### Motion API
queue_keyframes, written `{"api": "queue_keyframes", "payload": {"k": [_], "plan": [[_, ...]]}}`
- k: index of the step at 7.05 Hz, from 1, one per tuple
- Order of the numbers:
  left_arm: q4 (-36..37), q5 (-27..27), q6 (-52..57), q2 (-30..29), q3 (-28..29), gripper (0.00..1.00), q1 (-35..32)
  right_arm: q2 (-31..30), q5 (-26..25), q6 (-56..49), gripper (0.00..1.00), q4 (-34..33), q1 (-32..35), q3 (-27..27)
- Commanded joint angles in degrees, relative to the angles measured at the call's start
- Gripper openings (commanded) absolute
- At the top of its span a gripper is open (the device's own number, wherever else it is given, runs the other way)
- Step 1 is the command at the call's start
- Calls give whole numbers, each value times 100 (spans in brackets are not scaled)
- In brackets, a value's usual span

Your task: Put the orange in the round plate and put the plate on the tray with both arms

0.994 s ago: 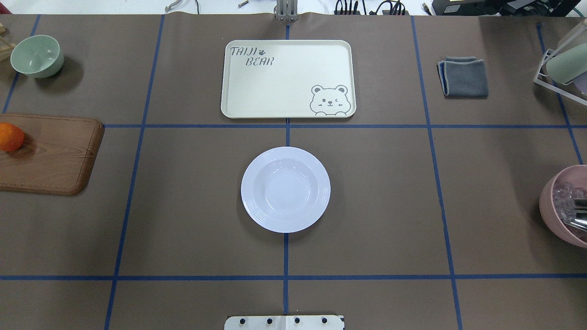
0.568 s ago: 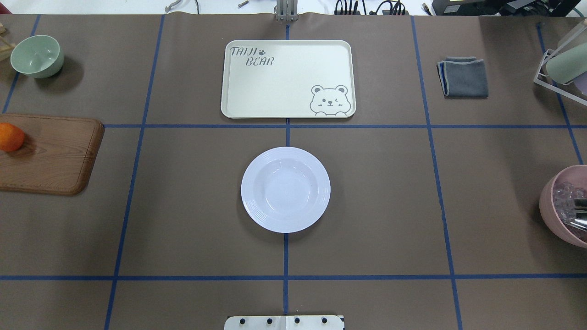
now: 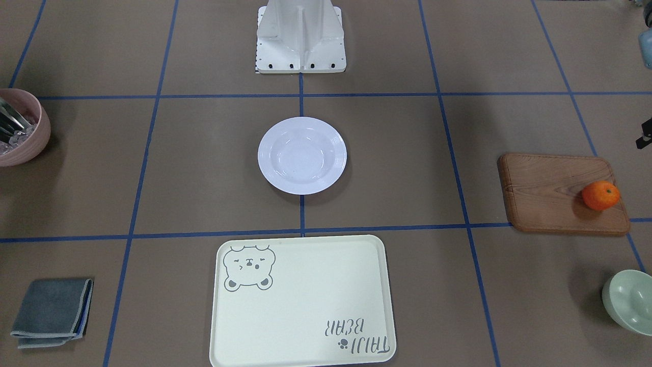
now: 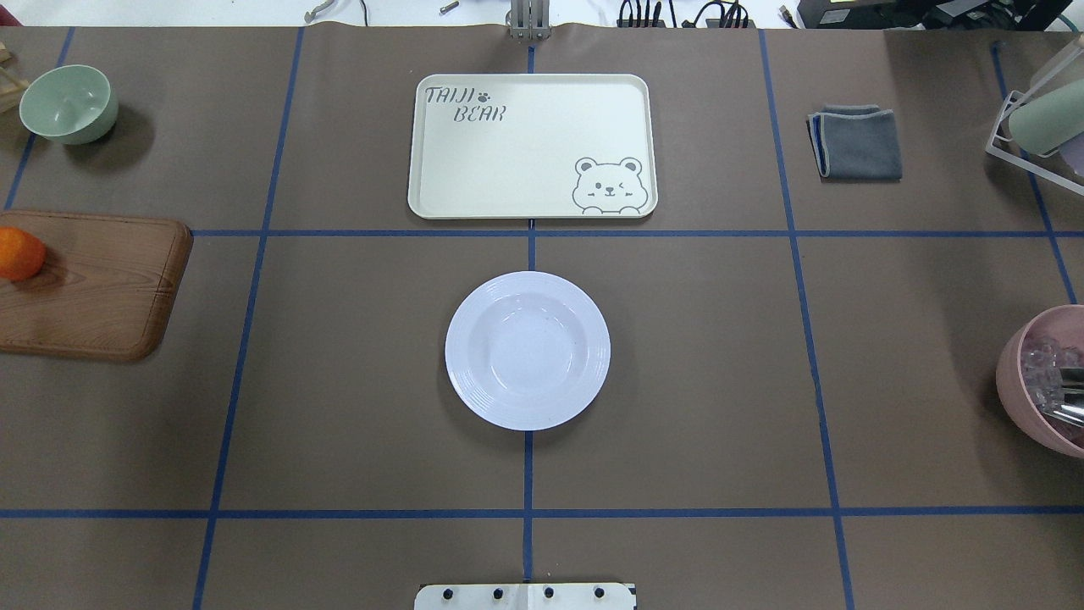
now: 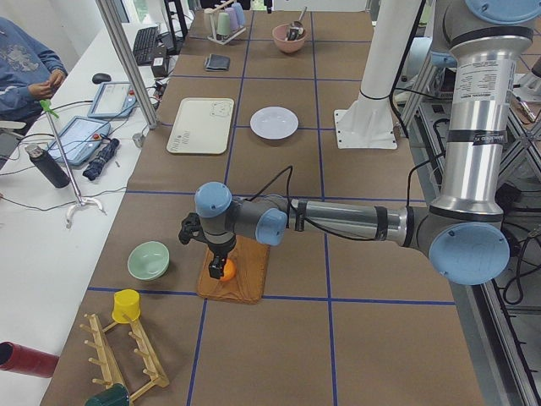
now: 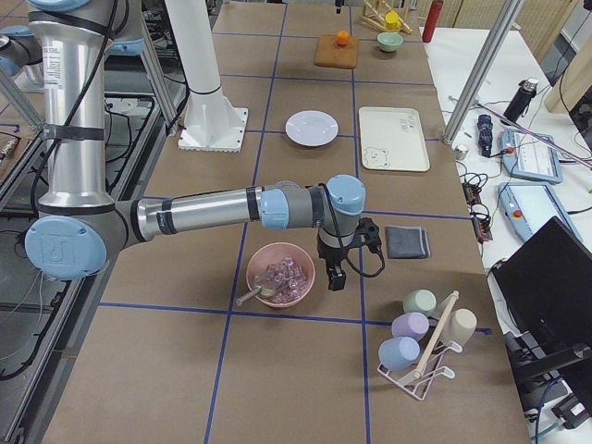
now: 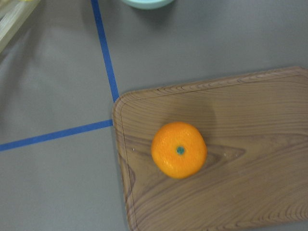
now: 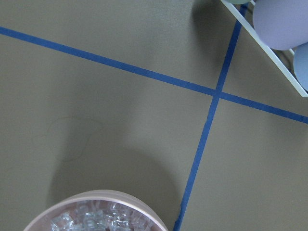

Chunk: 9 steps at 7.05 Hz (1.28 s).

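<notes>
The orange (image 7: 179,149) sits on the wooden board (image 7: 250,144) at the table's left end, also seen as the orange (image 4: 19,253) and the orange (image 3: 601,195). My left gripper (image 5: 221,254) hangs just over it; its jaws are open, and no fingers show in the left wrist view. The white round plate (image 4: 527,350) lies empty at the table's middle. Beyond it lies the cream tray (image 4: 532,144), also empty. My right gripper (image 6: 335,276) hovers beside the pink bowl (image 6: 280,274); its jaws are open.
A pale green bowl (image 4: 68,103) stands at the far left, a folded grey cloth (image 4: 857,142) at the far right. The pink bowl (image 4: 1046,381) holds clear pieces and a utensil. A cup rack (image 4: 1037,119) stands at the right edge. A person (image 5: 25,68) sits beside the table.
</notes>
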Motion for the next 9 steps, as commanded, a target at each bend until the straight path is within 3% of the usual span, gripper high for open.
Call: {"api": "queue_keyframes", "payload": {"k": [1, 4, 9], "plan": [[-718, 13, -1017, -231, 536, 98, 496, -16, 278, -13, 100, 10, 0, -13], [-736, 486, -1100, -346, 668, 98, 823, -7, 278, -39, 100, 36, 0, 14], [-1237, 488, -1196, -601, 1424, 98, 947, -121, 278, -22, 100, 511, 0, -56]]}}
